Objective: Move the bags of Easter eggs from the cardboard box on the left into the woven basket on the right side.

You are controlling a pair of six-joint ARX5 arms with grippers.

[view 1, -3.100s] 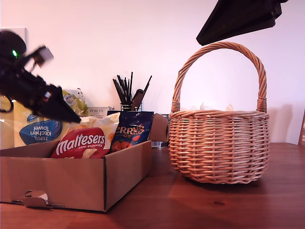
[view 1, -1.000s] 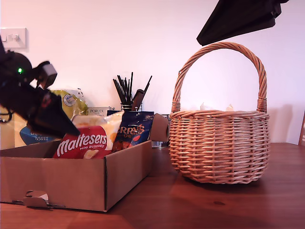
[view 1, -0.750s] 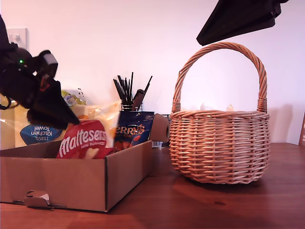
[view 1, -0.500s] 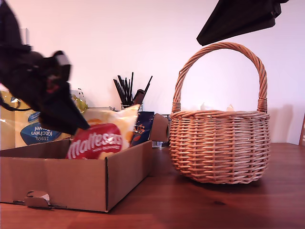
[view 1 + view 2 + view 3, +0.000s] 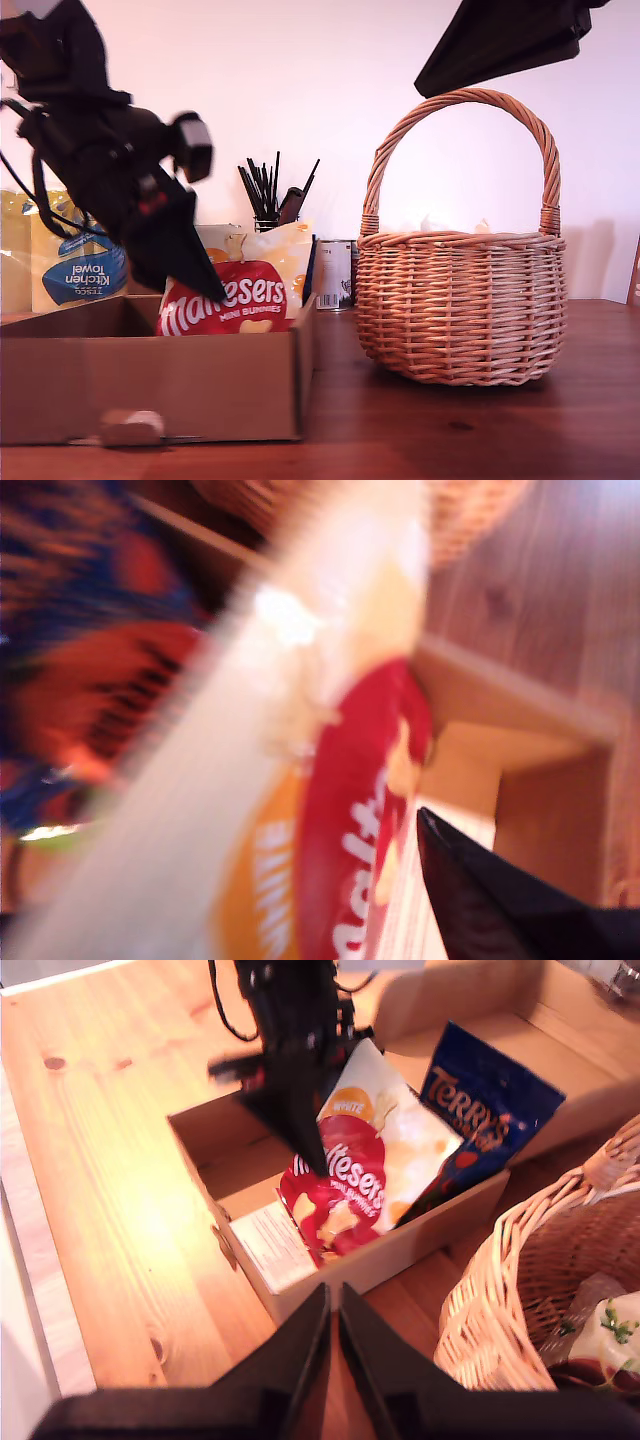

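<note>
**Maltesers pouch gripped over the box**

My first gripper has its fingers clamped on the cream-and-red Maltesers pouch, which stands upright over the shallow brown cardboard box. My second gripper, fingers nearly closed and empty, hangs above the round wicker basket. Both wrist views show the dark blue Terry's pouch behind.
</note>
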